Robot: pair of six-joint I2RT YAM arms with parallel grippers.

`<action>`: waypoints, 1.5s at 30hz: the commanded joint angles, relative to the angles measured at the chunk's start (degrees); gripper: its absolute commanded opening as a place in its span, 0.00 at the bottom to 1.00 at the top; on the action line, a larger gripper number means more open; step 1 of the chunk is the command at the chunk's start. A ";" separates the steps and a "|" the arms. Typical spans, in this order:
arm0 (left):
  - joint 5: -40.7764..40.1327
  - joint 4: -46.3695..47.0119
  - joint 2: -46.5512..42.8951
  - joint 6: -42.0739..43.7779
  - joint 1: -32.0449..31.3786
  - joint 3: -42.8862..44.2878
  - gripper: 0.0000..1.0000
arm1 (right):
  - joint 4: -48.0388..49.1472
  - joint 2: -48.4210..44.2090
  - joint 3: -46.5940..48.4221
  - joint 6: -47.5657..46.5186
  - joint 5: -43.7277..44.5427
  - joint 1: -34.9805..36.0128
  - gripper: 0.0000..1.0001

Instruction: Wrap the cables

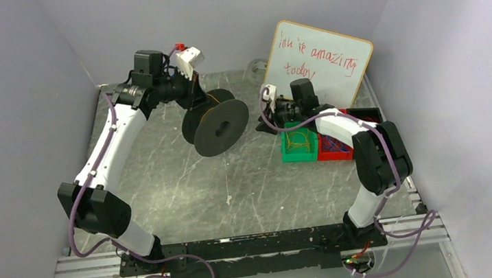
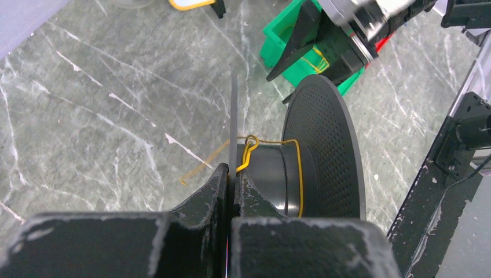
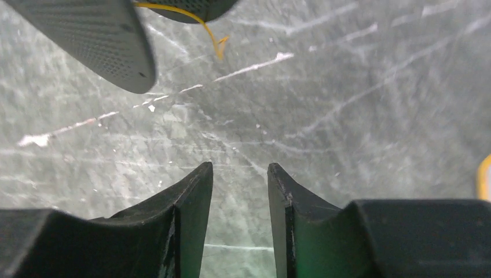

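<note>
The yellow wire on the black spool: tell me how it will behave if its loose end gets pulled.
Probably floppy: the yellow wire kinks and loops loosely on the spool hub, its tail drooping toward the table. Likely very light, being string-thin. It may slip round the smooth hub, since only one slack turn shows.

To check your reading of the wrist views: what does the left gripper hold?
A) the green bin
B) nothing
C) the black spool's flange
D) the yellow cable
C: the left gripper pinches the thin flange of the black spool; the yellow cable loops round its core.
</note>
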 commanded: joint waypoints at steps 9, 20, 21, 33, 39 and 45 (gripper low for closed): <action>5.02 0.69 1.30 -5.07 0.25 9.01 0.03 | -31.57 -3.76 1.59 -69.11 -9.04 3.06 0.46; 3.44 2.50 1.06 -6.81 0.41 7.36 0.03 | -28.20 -12.42 -7.59 -78.75 20.47 16.44 0.49; 3.46 2.58 1.14 -6.86 0.47 7.26 0.03 | -27.07 -12.40 -7.91 -78.73 23.52 17.91 0.49; 3.79 4.43 1.39 -9.19 1.97 4.78 0.02 | 4.24 -3.79 -12.27 -83.08 54.13 31.32 0.53; 4.08 4.85 1.89 -9.63 2.36 4.78 0.02 | 21.22 0.47 -14.21 -89.23 58.06 34.28 0.54; 3.29 5.25 1.40 -9.63 2.38 4.36 0.03 | 13.63 3.78 -7.36 -85.63 58.66 35.74 0.55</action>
